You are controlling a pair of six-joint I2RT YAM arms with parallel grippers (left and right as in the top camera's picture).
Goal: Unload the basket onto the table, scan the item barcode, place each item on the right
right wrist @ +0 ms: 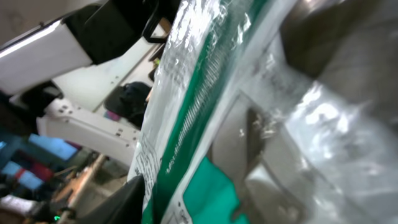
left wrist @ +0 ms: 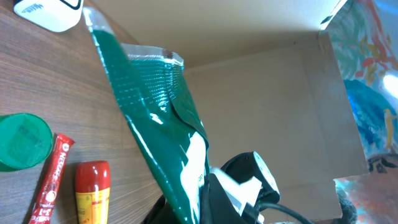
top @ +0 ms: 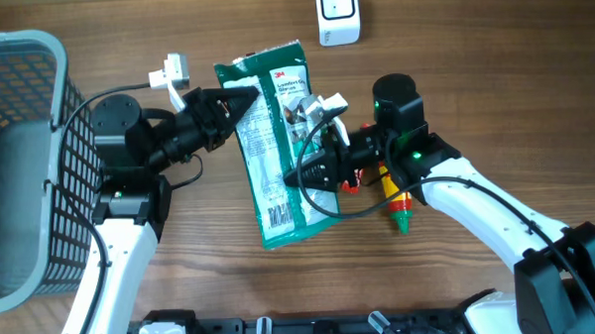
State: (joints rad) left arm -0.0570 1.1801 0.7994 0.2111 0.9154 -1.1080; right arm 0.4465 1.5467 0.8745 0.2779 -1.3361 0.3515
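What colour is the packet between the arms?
The packet is dark green with a white printed panel, clearest from overhead.

The packet (top: 277, 138) sits between the left fingers (top: 238, 98) and right fingers (top: 303, 177); the basket (top: 35, 45) lies behind the left fingers, and the bottle (top: 400, 213) behind the right.

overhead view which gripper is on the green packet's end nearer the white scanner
The left gripper, shut on the upper edge of the green packet toward the white scanner; the right gripper sits lower, at mid-packet on the opposite edge.

Overhead looks straight down at the table (top: 492, 41); both wrist views press close on the green packet (top: 263, 168).
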